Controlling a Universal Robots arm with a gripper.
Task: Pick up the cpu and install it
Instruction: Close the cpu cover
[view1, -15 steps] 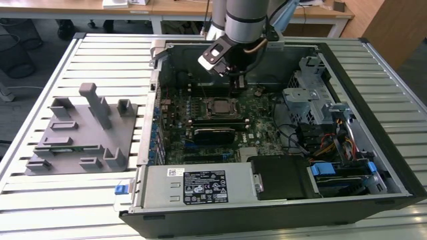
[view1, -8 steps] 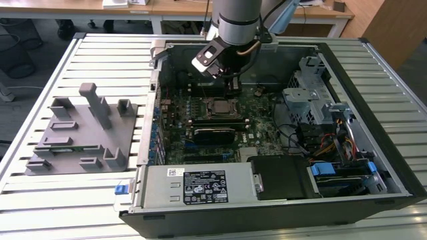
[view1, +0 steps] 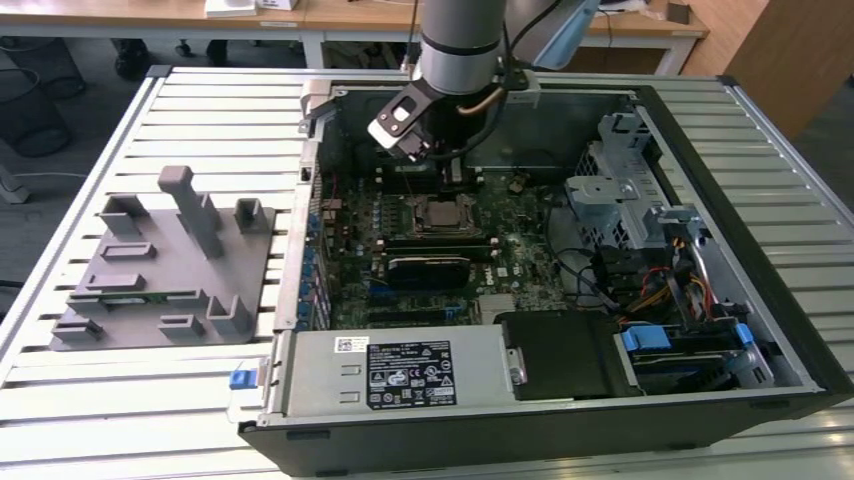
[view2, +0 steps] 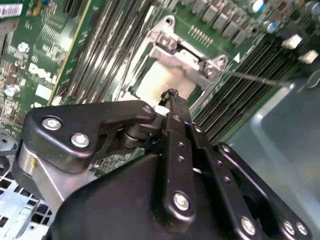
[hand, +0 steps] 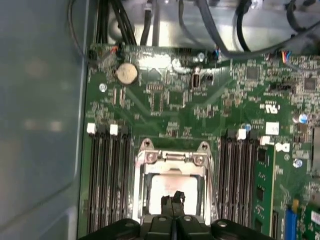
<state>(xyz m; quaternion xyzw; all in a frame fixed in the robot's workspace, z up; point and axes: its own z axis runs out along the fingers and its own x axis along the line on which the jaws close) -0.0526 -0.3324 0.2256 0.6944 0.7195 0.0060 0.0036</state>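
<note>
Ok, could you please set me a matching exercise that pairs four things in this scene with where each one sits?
Things:
1. cpu
2. grey fixture
3. coin battery
4. end effector

Places:
A. on the slatted table, outside the case
B. directly over the cpu
C. inside the metal socket frame
D. on the green board, away from the socket frame

Pairs: 1-C; 2-A; 3-D; 4-B
</note>
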